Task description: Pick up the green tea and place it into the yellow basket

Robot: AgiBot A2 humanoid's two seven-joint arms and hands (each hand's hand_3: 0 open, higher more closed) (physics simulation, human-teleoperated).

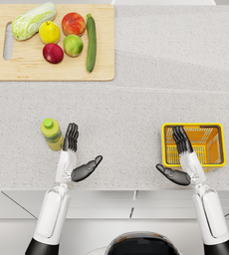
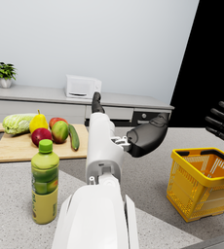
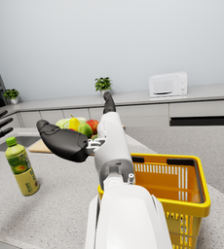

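The green tea [image 1: 51,133] stands upright on the counter [image 1: 136,104], just beside the left hand [image 1: 75,154], whose fingers are spread and hold nothing, so next it must grab the bottle and carry it to the yellow basket [image 1: 193,126].

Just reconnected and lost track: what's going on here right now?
Nothing is held yet. The tea bottle stands upright on the counter, with the left hand open right beside it. The right hand is open too, hovering at the near edge of the yellow basket, which has nothing in it. A cutting board with produce sits further back, untouched.
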